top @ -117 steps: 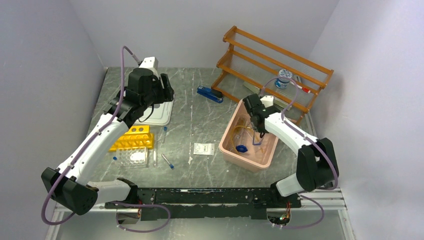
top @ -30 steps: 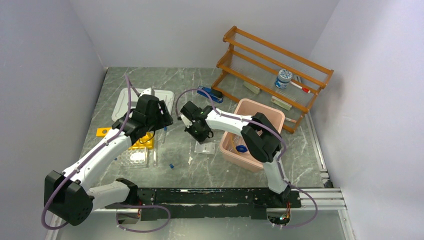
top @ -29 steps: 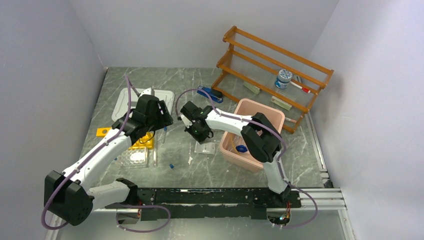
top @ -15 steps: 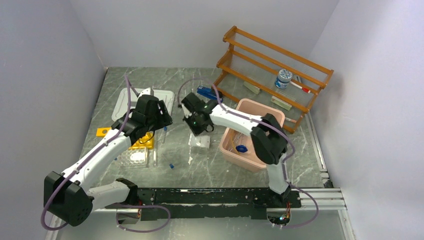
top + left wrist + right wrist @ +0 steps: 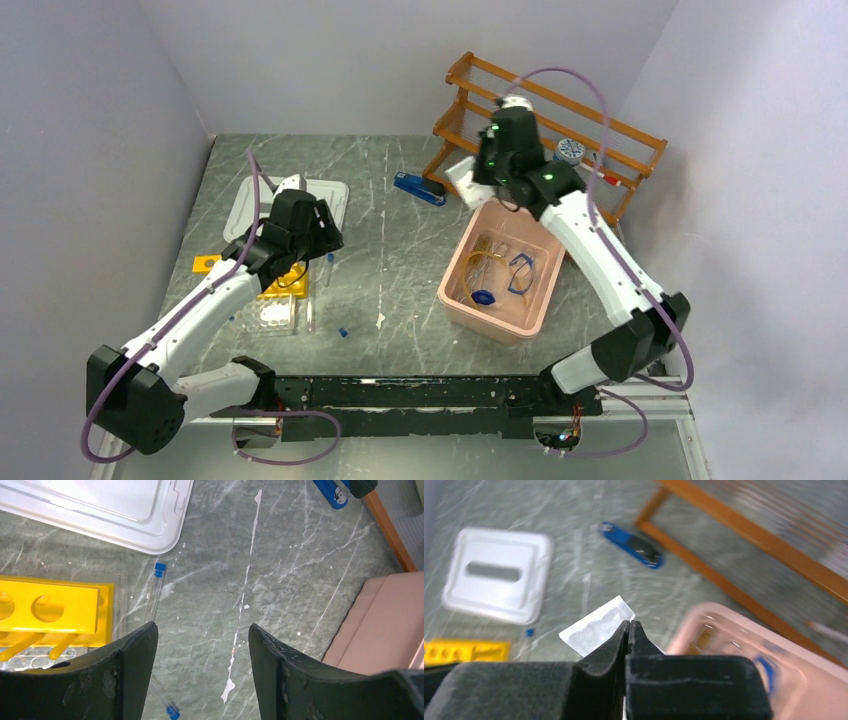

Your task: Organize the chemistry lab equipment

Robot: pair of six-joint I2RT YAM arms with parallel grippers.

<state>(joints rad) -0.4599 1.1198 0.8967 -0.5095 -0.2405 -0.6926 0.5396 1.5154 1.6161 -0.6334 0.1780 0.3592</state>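
1. Since the earlier frames, the white flat packet [image 5: 460,172] has been picked up off the middle of the table [image 5: 400,250] and swung up and back by the right arm. It's now held in the air by the far-left corner of the pink bin [image 5: 462,250], just in front of the wooden rack [image 5: 600,150]. The left arm has been lowered.
2. The right gripper [image 5: 629,625] is pinched fully shut on one edge of the packet. In the wrist view, the rest of the sheet is seen sticking out to the left of the tips.
3. The bit that matters: the bin sits below and to the near-right of the claw, while the packet pokes out away from it. So the claw probably needs to be carried further over the bin's inside before anything is let go, or the packet could end up on the rim or outside.
4. The goggles [image 5: 520,272], tan tubing [image 5: 478,262] and a blue cap [image 5: 484,297] can already be seen inside the bin.
5. The left gripper [image 5: 200,630] is held wide with nothing in it, low over the table. A blue-capped tube [image 5: 154,592] lies just off its left finger beside the yellow rack [image 5: 50,605], long axis pointing roughly away from the claw. That one is clearly nearer the left arm.
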